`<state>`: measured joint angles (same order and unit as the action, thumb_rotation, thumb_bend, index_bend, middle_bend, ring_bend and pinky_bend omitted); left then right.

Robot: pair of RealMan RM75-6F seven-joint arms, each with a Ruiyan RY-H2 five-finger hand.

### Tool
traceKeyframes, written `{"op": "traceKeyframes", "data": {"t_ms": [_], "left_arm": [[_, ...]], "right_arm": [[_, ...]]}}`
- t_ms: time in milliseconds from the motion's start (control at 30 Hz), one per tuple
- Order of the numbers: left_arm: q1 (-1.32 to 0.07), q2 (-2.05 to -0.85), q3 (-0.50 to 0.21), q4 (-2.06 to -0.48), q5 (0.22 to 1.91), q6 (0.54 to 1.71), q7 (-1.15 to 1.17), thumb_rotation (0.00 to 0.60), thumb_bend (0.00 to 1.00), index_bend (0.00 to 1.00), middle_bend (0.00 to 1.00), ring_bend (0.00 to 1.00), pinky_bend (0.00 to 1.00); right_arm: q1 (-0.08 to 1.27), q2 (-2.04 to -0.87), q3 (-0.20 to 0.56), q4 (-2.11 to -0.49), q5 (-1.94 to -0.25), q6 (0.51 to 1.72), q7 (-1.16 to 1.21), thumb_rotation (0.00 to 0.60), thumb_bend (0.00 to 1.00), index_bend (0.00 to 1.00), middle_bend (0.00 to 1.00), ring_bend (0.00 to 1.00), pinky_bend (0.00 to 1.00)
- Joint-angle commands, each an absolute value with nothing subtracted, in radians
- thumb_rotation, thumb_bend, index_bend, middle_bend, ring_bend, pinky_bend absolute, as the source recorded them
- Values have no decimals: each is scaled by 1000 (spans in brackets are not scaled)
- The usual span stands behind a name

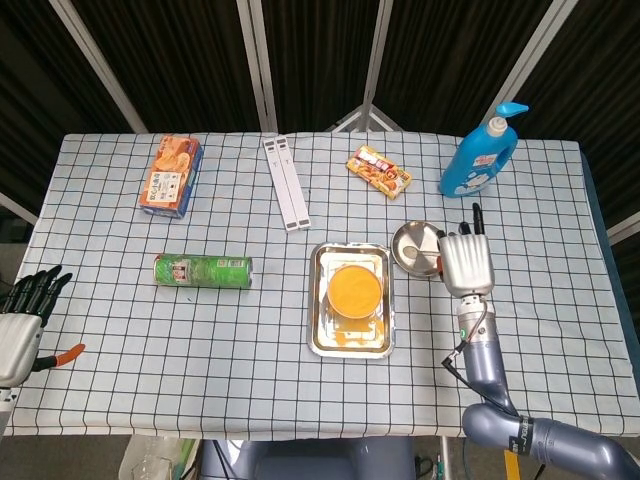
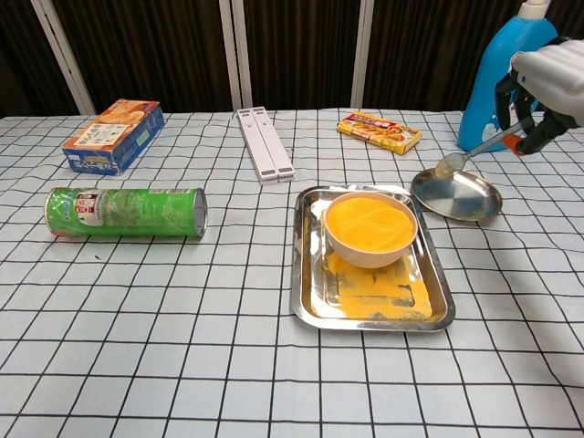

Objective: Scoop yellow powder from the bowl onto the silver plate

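A white bowl (image 2: 370,229) (image 1: 355,292) full of yellow powder stands in a steel tray (image 2: 312,301) (image 1: 321,340) that has powder spilled on its floor. To the tray's right lies the round silver plate (image 2: 461,199) (image 1: 410,248). My right hand (image 2: 543,84) (image 1: 464,262) holds a metal spoon (image 2: 461,159) by its handle; the spoon's bowl hangs just above the plate's left part. My left hand (image 1: 22,318) stays at the table's front left edge, fingers spread, holding nothing.
A green chip can (image 2: 128,213) lies left of the tray. Behind are a biscuit box (image 2: 114,135), a white bar (image 2: 265,142), a snack packet (image 2: 379,130) and a blue bottle (image 2: 500,78). My left hand's thumb has an orange tip.
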<state>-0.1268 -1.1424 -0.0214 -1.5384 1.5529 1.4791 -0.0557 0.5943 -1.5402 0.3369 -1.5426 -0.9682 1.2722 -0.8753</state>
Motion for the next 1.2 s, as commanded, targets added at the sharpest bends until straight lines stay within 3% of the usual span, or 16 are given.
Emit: {"op": "traceKeyframes", "data": {"t_ms": [33, 300, 567, 633, 667, 800, 867, 967, 1200], "left_arm": [[-127, -1143, -22, -1539, 1552, 1479, -56, 600, 0, 0, 0, 0, 0], [-133, -1142, -26, -1545, 1535, 1460, -58, 600, 0, 0, 0, 0, 0], [-136, -1142, -27, -1548, 1531, 1453, -55, 600, 0, 0, 0, 0, 0], [-136, -1142, -27, -1548, 1529, 1451, -56, 600, 0, 0, 0, 0, 0], [-136, -1142, -28, -1548, 1528, 1451, -56, 600, 0, 0, 0, 0, 0], [-137, -1142, -28, -1547, 1528, 1449, -55, 600, 0, 0, 0, 0, 0], [-137, -1142, -28, -1548, 1529, 1450, -54, 600, 0, 0, 0, 0, 0], [-137, -1141, -27, -1547, 1530, 1452, -56, 600, 0, 0, 0, 0, 0], [-136, -1140, -27, -1546, 1533, 1454, -63, 600, 0, 0, 0, 0, 0]], "right_arm": [[621, -1592, 338, -1392, -916, 1205, -809, 600, 609, 673, 645, 344, 0], [646, -1674, 358, -1186, -852, 1136, -697, 600, 609, 673, 645, 344, 0], [657, -1701, 361, -1119, -841, 1113, -650, 600, 609, 664, 644, 344, 0], [660, -1705, 361, -1108, -836, 1107, -648, 600, 609, 595, 602, 340, 0], [661, -1705, 360, -1105, -832, 1104, -650, 600, 609, 512, 545, 319, 0], [665, -1702, 359, -1108, -808, 1096, -677, 600, 567, 156, 263, 137, 0], [668, -1696, 354, -1113, -804, 1103, -701, 600, 526, 44, 171, 59, 0], [667, -1689, 352, -1123, -798, 1111, -715, 600, 486, 0, 95, 2, 0], [656, -1662, 350, -1177, -780, 1138, -737, 600, 475, 0, 79, 0, 0]]}}
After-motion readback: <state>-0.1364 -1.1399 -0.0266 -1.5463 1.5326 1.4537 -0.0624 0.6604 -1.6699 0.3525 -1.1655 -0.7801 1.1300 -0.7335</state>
